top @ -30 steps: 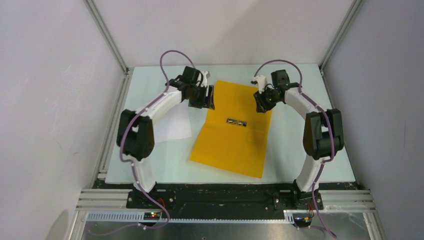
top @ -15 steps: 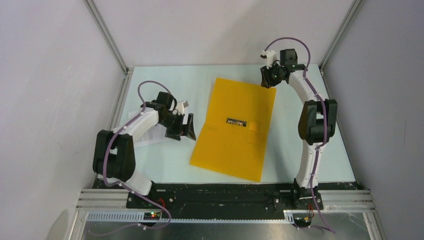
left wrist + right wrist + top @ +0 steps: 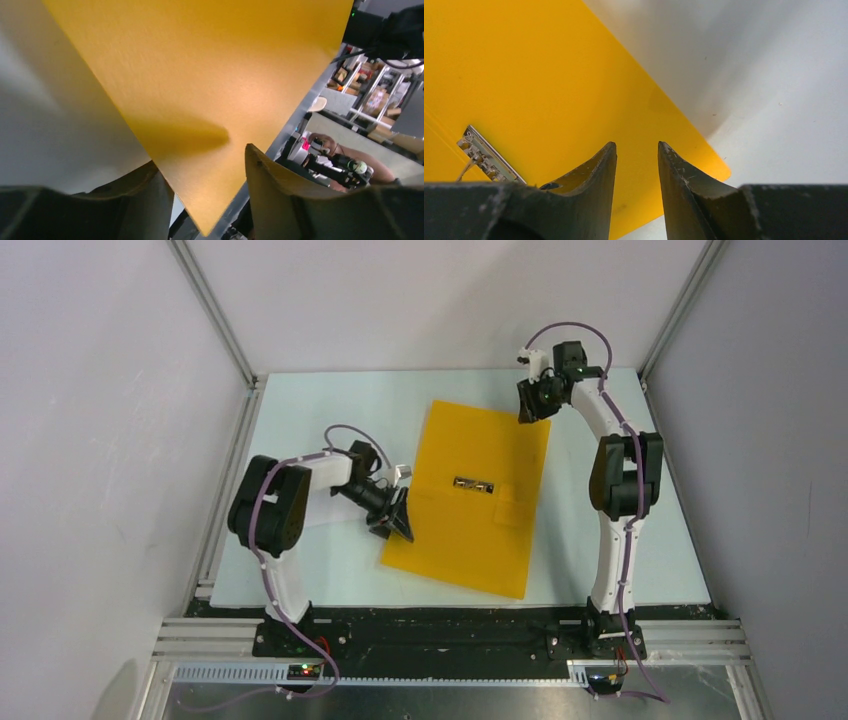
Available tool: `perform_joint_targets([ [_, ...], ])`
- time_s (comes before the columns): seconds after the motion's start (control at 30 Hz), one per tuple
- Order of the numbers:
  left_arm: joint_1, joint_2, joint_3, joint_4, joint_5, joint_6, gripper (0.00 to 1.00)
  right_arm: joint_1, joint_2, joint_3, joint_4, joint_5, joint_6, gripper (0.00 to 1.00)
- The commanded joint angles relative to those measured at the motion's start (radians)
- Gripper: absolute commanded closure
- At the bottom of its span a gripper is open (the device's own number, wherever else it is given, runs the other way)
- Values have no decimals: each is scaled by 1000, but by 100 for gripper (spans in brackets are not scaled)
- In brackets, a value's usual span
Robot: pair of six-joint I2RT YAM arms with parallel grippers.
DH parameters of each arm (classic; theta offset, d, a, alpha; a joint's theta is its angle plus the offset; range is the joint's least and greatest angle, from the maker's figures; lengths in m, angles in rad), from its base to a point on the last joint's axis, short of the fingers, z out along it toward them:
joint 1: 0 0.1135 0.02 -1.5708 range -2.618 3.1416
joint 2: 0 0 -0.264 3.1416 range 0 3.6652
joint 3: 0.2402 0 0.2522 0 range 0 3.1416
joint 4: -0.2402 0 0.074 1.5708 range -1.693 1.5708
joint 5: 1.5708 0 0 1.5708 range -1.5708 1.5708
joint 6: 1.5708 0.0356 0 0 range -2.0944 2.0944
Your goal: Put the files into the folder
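The folder (image 3: 470, 502) lies opened flat in the middle of the bench (image 3: 600, 540), its metal clip (image 3: 473, 484) facing up. The left tool (image 3: 396, 517) sits low at the folder's near-left edge, fingers spread wide with a folder corner (image 3: 207, 220) between them, not pinched. The right tool (image 3: 529, 406) hangs over the far-right corner, fingers slightly parted, holding nothing. The files (image 3: 335, 508) lie left of the folder, mostly hidden under the left arm.
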Motion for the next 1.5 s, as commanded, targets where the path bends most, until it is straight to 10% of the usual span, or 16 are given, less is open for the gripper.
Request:
perform_joint_targets([
  [0.0,-39,42,73,12,143,31,52,0,-10,-42,-22,14,14,59],
  [0.23,9,78,219,-33,128,8,99,-13,-151,-147,-86,-62,-19,60],
  [0.57,-81,403,721,-827,-138,693,100,-35,-579,-450,-188,-225,-223,57],
  [1.17,-183,663,1345,-856,-669,834,98,40,-788,-836,-258,-220,-643,56],
  [1.23,-198,666,1353,-831,-740,895,96,79,-785,-855,-234,-200,-672,56],
  [1.37,-220,660,1357,-745,-827,919,53,129,-757,-874,-136,-179,-671,57],
  [1.47,-226,629,1359,-684,-824,894,39,165,-725,-874,-68,-166,-678,57],
])
